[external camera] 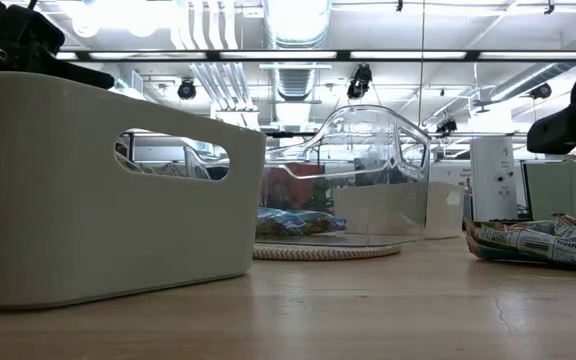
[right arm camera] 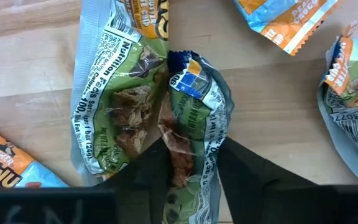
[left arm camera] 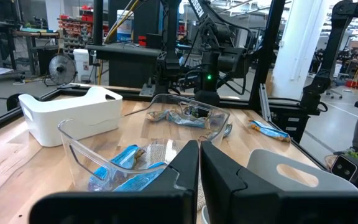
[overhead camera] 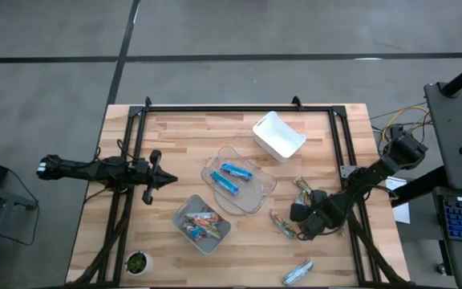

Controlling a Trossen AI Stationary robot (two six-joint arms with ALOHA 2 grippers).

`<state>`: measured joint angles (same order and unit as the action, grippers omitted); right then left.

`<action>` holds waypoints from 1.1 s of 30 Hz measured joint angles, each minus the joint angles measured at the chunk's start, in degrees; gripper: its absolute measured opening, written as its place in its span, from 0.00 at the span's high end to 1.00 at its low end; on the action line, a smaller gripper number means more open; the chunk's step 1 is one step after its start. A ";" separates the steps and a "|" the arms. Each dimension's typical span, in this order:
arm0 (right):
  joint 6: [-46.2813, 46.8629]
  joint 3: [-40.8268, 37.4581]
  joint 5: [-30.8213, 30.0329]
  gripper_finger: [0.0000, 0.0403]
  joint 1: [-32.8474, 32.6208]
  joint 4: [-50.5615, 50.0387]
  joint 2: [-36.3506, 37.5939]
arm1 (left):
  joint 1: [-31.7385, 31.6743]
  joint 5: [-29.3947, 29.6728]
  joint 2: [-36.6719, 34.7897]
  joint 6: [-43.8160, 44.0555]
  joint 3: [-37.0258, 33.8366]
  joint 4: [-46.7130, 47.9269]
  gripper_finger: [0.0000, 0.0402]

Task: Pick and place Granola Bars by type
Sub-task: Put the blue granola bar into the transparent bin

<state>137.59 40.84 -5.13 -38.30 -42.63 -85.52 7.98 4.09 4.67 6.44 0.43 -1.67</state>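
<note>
Clear bin (overhead camera: 257, 197) holds two blue bars (overhead camera: 231, 176); grey bin (overhead camera: 184, 238) holds red bars (overhead camera: 201, 224); white bin (overhead camera: 279, 135) looks empty. Right gripper (right arm camera: 191, 163) clamped on green bar (right arm camera: 188, 118); left gripper (left arm camera: 200, 163) together.

Three bins (overhead camera: 257, 167) cross the surface (overhead camera: 183, 136) diagonally mid-way, loose granola bars (overhead camera: 303, 191) lying near its right edge.

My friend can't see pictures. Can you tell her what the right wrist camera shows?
The right gripper is closing its two dark fingers on a green-wrapped granola bar lying on the wooden table. Another green-wrapped bar lies right beside it, and orange-and-blue wrapped bars lie around the edges.
</note>
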 joint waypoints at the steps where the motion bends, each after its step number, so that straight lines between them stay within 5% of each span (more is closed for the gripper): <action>1: -0.05 -0.01 0.00 0.73 0.00 0.00 0.00 | 0.00 0.01 -0.02 0.00 -0.02 0.00 1.00; 20: -2.05 0.91 -1.19 0.84 -0.04 -0.53 2.24 | 0.01 0.00 -0.01 0.00 -0.02 0.00 1.00; 33: -8.32 6.04 -9.80 0.84 -0.04 -0.55 5.60 | -0.01 -0.01 0.00 0.00 -0.02 0.00 1.00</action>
<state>129.27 46.88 -14.93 -38.35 -43.18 -79.92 7.97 4.08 4.67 6.44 0.41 -1.67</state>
